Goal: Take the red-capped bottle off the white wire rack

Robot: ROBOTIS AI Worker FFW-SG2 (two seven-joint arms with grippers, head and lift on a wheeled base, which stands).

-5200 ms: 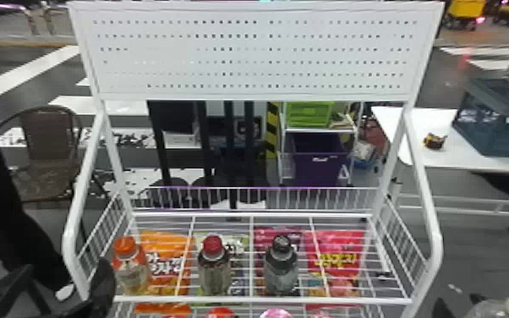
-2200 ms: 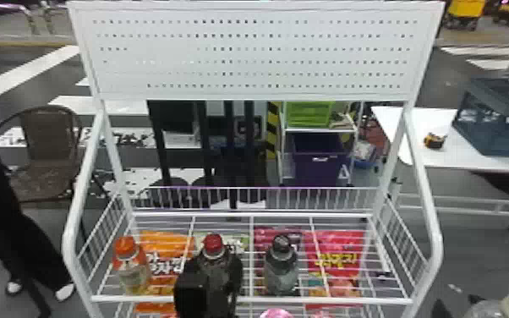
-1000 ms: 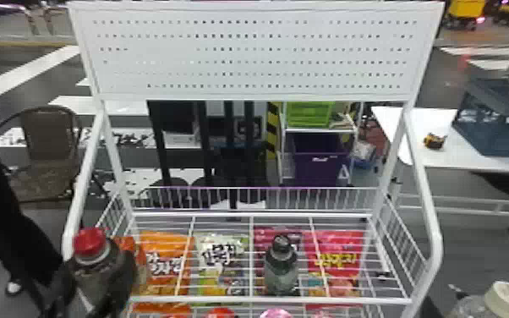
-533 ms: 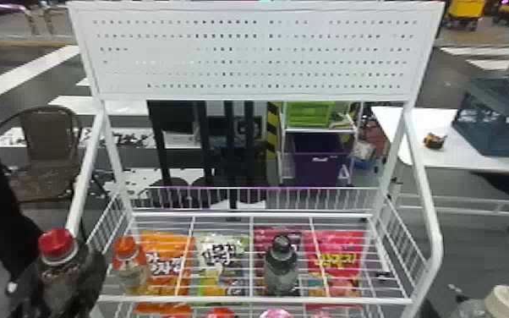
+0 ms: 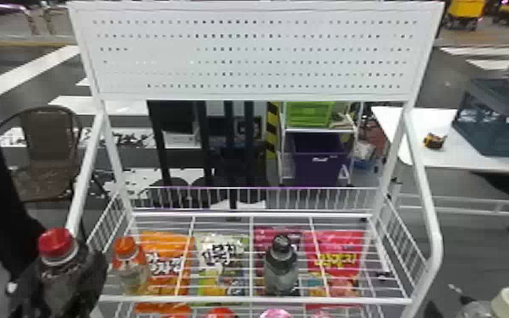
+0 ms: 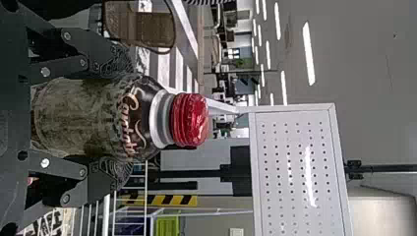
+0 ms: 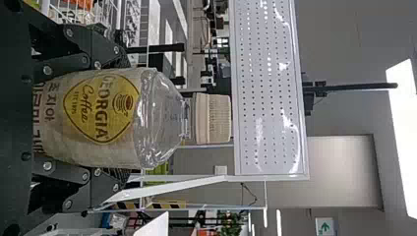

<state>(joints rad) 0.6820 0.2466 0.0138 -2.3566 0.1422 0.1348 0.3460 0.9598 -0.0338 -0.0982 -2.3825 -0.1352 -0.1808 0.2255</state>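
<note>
Left fingers [image 6: 109, 55] grip our red-capped bottle [image 6: 81, 115], likely heavy, slick; we'd hold its middle. Right fingers [image 7: 102, 48] grip another bottle [image 7: 98, 118].

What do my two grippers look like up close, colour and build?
Both the left gripper and the right gripper are matte black, built alike: flat, angular link bars joined with round silver screws, ending in fingers with a dark, mesh-like texture near the tips.

We can see one brown chair [image 5: 50, 143], one white table [image 5: 448, 160], a grey floor [image 5: 469, 241] and long lamps [image 6: 308, 54] on the ceiling [image 6: 364, 39].
</note>
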